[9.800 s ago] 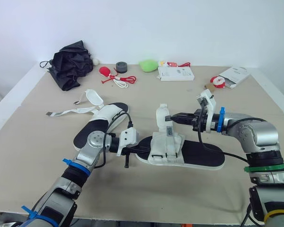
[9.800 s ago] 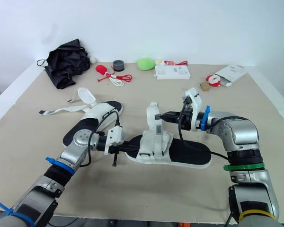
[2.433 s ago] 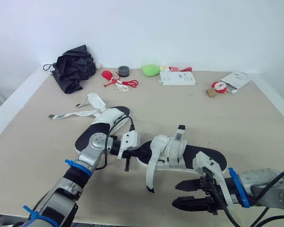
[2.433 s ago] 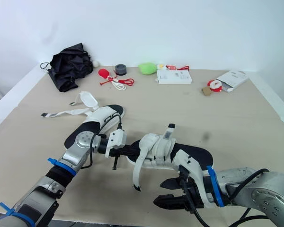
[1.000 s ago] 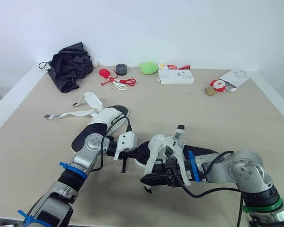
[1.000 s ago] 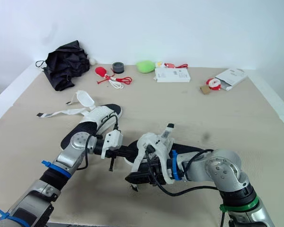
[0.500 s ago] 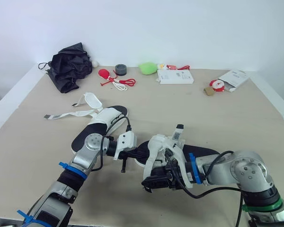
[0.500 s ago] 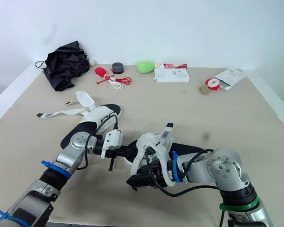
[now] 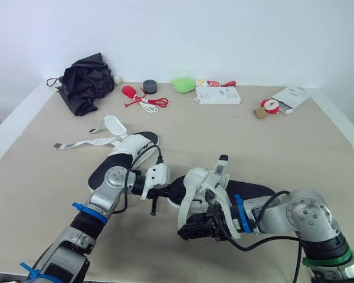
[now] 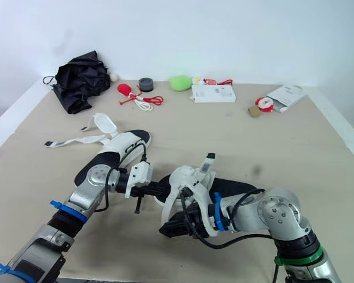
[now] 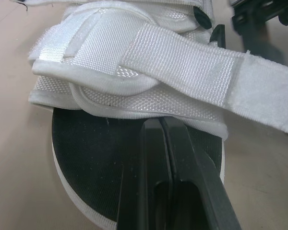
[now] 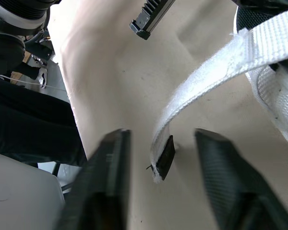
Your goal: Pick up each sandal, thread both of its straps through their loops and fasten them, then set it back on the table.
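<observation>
There are two sandals: a near sandal (image 9: 251,193) at the middle and a left sandal (image 9: 125,152) farther back. Along the far edge of the one table (image 9: 318,159) lie one black umbrella (image 9: 85,82), one tape roll (image 9: 150,86), one green lump (image 9: 184,84), one white box (image 9: 218,94), one red cord (image 9: 150,104) and, far right, one white packet (image 9: 292,96).

Beige flat counter (image 9: 318,153). Along its far edge lay a crumpled black fabric bundle (image 9: 87,79), a dark grey tape roll (image 9: 150,86), a green soft lump (image 9: 184,84) and a flat white box (image 9: 218,94). Nearer lay a black-soled sandal with white straps (image 9: 133,144), its straps loose, and a second matching sandal (image 9: 248,187) just beside it.
</observation>
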`<action>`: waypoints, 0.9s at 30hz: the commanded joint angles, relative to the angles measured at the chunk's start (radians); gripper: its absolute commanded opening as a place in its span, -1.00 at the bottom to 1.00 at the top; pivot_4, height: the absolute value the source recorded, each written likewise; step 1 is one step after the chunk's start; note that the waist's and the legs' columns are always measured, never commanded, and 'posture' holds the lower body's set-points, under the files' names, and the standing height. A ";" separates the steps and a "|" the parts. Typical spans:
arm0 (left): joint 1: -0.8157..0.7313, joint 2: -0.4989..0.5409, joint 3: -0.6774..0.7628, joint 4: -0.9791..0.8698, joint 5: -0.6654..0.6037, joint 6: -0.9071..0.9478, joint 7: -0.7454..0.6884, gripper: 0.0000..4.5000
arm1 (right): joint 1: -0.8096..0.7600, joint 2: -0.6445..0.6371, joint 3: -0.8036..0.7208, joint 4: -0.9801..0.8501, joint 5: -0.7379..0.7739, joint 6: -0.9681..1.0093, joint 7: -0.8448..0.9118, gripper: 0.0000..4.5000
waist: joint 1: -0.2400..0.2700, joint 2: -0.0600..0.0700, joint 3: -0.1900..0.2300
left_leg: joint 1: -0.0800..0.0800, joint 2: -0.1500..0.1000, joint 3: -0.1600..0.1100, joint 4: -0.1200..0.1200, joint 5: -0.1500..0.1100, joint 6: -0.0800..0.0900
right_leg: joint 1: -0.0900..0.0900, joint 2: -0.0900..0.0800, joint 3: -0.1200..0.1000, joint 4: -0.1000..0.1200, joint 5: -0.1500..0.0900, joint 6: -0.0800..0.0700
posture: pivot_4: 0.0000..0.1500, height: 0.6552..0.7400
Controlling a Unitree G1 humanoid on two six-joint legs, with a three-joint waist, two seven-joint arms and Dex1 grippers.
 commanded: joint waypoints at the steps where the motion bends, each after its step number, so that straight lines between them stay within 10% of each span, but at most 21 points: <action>1: 0.074 0.038 -0.090 0.107 0.098 0.077 -0.014 -1.00 | -0.013 -0.004 -0.005 -0.010 0.002 -0.009 0.016 -0.70 | 0.000 0.000 0.000 | 0.000 0.000 0.000 0.000 0.000 0.000 | 0.000 0.000 0.000 0.000 0.000 0.000 | 1.00 1.00; 3: 0.072 0.035 -0.090 0.111 0.099 0.075 -0.013 -1.00 | -0.014 -0.009 -0.008 -0.014 0.003 -0.009 0.023 -0.97 | 0.000 0.000 0.000 | 0.000 0.000 0.000 0.000 0.000 0.000 | 0.000 0.000 0.000 0.000 0.000 0.000 | 1.00 1.00; 27: 0.037 -0.016 -0.082 0.185 0.110 0.032 0.016 -1.00 | -0.433 -0.114 -0.142 0.393 -0.077 0.044 0.175 -0.97 | 0.017 0.005 0.006 | -0.006 -0.004 0.005 0.000 0.002 0.006 | -0.004 -0.006 0.004 -0.002 0.006 0.002 | 1.00 1.00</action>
